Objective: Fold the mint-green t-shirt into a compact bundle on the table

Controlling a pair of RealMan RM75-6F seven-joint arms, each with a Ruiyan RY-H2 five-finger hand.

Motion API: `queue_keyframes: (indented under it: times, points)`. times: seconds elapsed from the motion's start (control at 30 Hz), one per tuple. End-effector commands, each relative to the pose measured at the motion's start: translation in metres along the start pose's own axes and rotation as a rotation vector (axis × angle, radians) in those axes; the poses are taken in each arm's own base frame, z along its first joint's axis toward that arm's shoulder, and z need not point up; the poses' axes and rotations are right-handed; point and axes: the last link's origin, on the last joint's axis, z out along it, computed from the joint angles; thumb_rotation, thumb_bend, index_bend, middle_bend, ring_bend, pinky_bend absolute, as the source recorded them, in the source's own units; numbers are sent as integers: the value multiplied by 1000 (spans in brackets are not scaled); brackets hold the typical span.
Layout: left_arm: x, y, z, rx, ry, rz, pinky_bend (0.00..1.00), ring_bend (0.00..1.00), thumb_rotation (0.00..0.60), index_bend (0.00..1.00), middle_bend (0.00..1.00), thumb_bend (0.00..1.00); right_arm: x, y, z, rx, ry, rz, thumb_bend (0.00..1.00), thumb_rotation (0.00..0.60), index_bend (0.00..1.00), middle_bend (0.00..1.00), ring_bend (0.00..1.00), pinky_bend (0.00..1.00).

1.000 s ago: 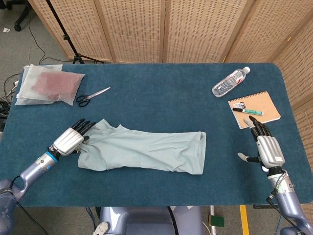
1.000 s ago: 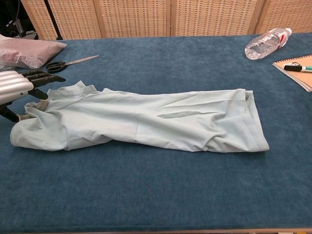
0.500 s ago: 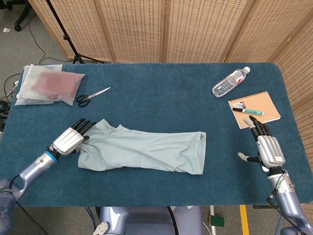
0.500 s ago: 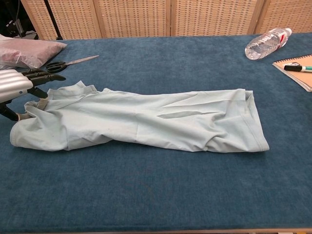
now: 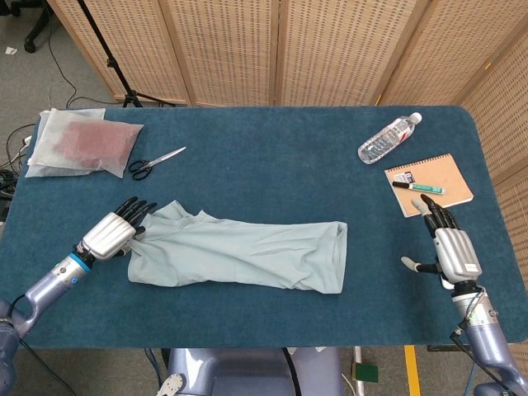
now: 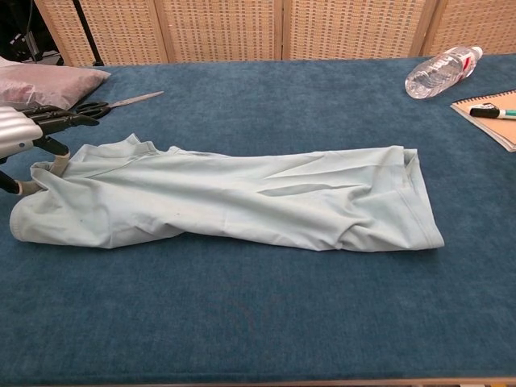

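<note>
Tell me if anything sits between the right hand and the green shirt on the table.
Nothing visible does. Only bare table lies between the right hand and the near end of the t-shirt. The notebook and bottle sit farther back.

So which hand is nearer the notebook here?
Right. The right hand hovers open just in front of the notebook, fingers pointing toward it. The left hand is at the far side of the table, pinching the t-shirt at its collar end.
</note>
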Motion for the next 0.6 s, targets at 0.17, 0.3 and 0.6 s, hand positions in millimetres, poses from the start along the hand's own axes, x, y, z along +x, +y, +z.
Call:
queue_keyframes:
  times: [0.17,0.3,0.6]
  points:
    - [2,-17,-15,53,-15,24,0,0,600,715,0,937,1,0,0,2,1,3,0,600,0,0,0,70]
    - [3,-30,-24,98,-26,29,0,0,600,716,0,938,1,-1,-1,6,1,2,0,600,0,0,0,70]
    - [5,-60,-46,210,-73,66,0,0,600,717,0,941,0,-2,-2,10,3,1,0,600,0,0,0,70]
